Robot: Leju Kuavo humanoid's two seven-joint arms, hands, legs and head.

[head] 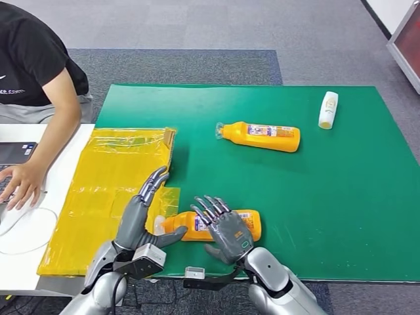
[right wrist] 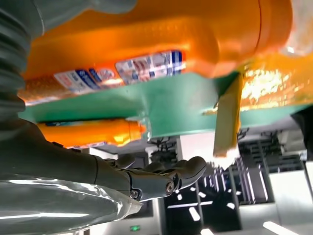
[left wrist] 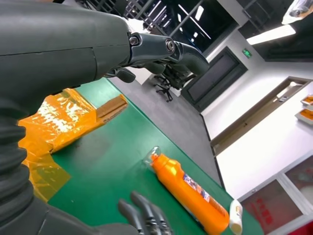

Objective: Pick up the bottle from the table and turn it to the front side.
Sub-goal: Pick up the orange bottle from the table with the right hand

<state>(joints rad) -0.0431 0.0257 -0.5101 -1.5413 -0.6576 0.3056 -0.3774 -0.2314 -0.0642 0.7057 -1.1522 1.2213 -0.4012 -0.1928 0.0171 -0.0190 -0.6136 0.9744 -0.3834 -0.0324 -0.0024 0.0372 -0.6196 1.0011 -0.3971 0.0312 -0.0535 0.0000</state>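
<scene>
An orange bottle with a clear cap lies on its side near the front edge of the green mat, cap pointing left. My right hand lies over its right half with fingers spread and straight, not closed around it. My left hand is beside the cap end, fingers stretched forward and thumb reaching toward the bottle's neck. The right wrist view shows this bottle close against the hand, label side visible. A second orange bottle lies farther back on the mat.
A piece of cardboard covered in yellow tape lies at the mat's left edge, under my left hand. A small white bottle lies at the back right. A person sits at the left at a white table, one hand at a laptop.
</scene>
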